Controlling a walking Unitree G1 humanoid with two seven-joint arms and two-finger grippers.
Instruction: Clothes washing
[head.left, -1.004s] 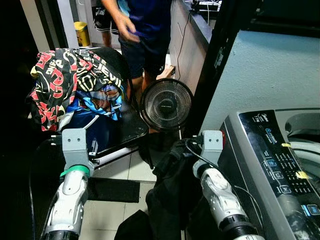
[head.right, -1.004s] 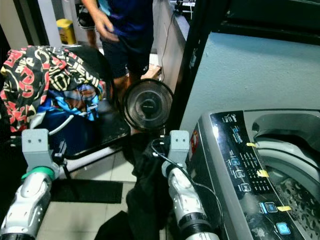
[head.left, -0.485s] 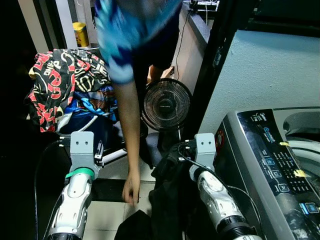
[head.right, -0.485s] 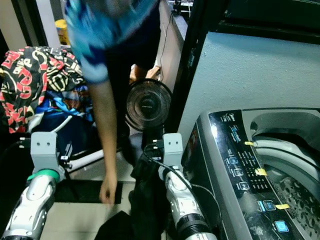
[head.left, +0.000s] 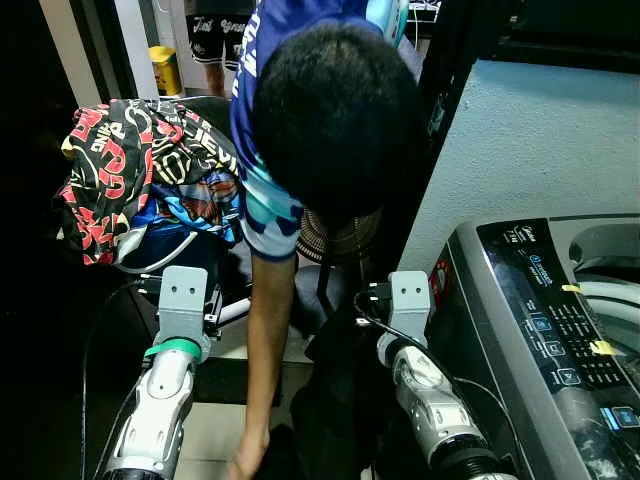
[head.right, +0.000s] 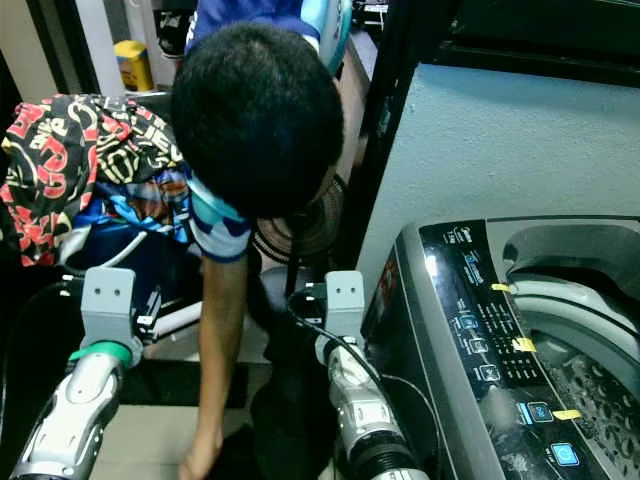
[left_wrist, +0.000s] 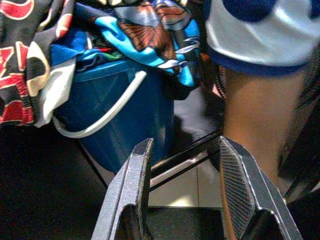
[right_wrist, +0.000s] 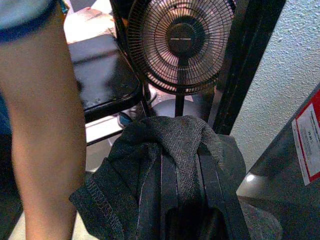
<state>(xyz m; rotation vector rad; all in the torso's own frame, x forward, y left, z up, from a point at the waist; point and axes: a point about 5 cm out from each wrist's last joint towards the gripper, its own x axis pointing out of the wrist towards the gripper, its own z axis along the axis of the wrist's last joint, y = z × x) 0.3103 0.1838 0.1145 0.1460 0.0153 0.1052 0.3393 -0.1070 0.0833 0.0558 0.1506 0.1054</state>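
Dark garment (right_wrist: 165, 150) hangs straight down, pinched in right end effector (right_wrist: 181, 192).

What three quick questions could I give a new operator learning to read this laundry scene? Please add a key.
1. True or false: the right gripper is shut on the dark garment.
2. The left gripper is: A) open, holding nothing; B) shut on the blue bucket; C) shut on a sleeve.
3. Fill in: the person's arm reaches down between the two ____.

Key: 1 true; 2 A; 3 grippers.
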